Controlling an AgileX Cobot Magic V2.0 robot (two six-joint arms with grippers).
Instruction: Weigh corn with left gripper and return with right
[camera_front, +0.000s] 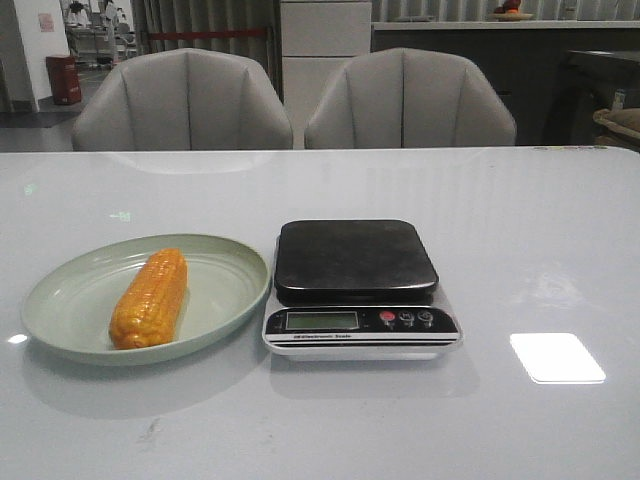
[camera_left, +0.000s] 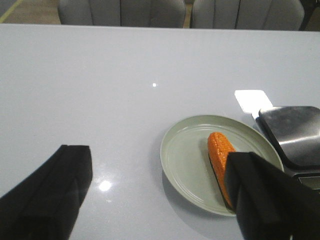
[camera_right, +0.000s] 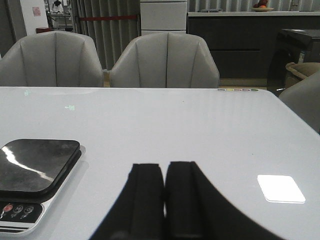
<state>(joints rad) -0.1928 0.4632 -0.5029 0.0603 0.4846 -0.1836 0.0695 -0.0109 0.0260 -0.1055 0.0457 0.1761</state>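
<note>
The corn (camera_front: 150, 298), an orange-yellow cob, lies on a pale green plate (camera_front: 70, 300) at the table's left. It also shows in the left wrist view (camera_left: 218, 148), on the plate (camera_left: 187, 155). A black-topped kitchen scale (camera_front: 355, 285) stands just right of the plate; its platform is bare. My left gripper (camera_left: 160, 170) is open wide and empty, above the table short of the plate, one finger (camera_left: 260, 195) overlapping the cob's near end in view. My right gripper (camera_right: 164, 172) is shut and empty, to the right of the scale (camera_right: 35, 172). Neither gripper shows in the front view.
Two grey chairs (camera_front: 185, 100) stand behind the table's far edge. A bright light patch (camera_front: 556, 357) reflects on the table right of the scale. The white tabletop (camera_front: 500, 220) stretches around the plate and scale.
</note>
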